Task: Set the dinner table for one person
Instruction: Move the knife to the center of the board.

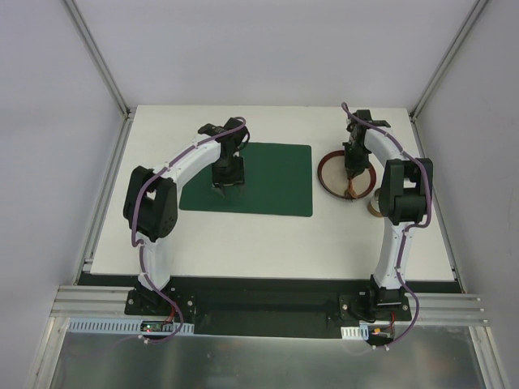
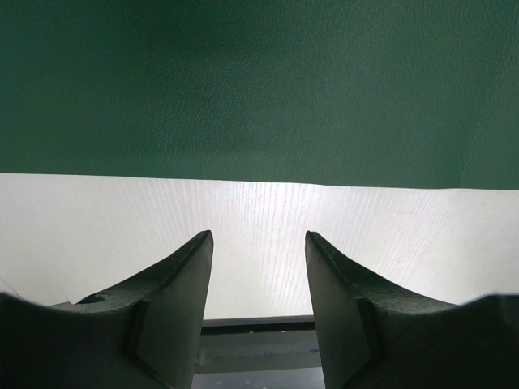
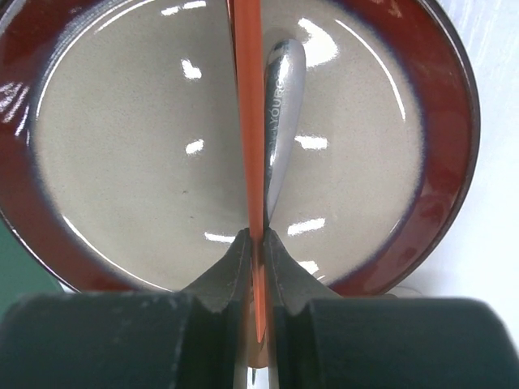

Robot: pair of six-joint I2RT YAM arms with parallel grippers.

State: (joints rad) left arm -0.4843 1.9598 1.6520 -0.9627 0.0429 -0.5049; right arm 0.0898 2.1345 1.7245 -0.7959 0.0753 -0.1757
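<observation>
The white tabletop (image 1: 243, 243) lies beneath both arms. It carries the green placemat (image 1: 268, 182) at its centre and the red-rimmed plate (image 1: 323, 172) just beside the mat's right edge, not on it.

The right tool (image 3: 258, 237) is clenched on a thin orange piece (image 3: 247, 121), held edge-on above the plate. A metal utensil (image 3: 280, 113) lies alongside it; you cannot tell whether the jaws grip that too. The left tool (image 2: 259, 237) hangs released and empty over the placemat's near edge.

Watch for these likely faults:
- The narrow grip may let the orange piece pivot or slip in travel.
- The metal utensil, if only loosely pinched, may drop onto the plate.
- A low carry may strike the plate rim and shift it.
- Both arms converging on the mat may collide.
</observation>
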